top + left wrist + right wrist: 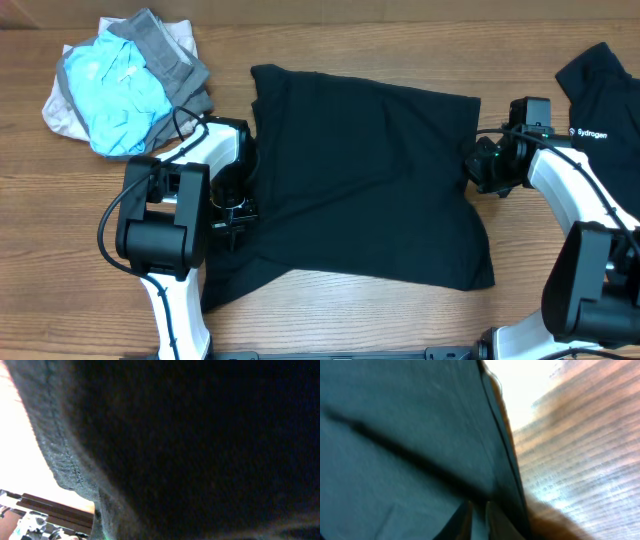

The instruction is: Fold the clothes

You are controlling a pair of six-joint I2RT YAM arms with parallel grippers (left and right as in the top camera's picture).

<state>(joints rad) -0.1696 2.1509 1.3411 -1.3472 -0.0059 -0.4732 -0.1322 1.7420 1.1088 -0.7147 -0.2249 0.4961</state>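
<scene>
The clothes, a plain black garment, lie spread across the middle of the table with a loose flap hanging toward the front left. My left gripper sits at the garment's left edge with cloth draped over it. Black fabric and a stitched hem fill the left wrist view, hiding the fingers. My right gripper is at the garment's right edge. In the right wrist view its fingertips stand nearly together on the cloth just inside the hem, with bare wood beyond.
A light-blue, grey and beige bundle lies at the back left. A black garment with white "Sydrogen" lettering lies at the back right, behind the right arm. Wooden table shows along the front.
</scene>
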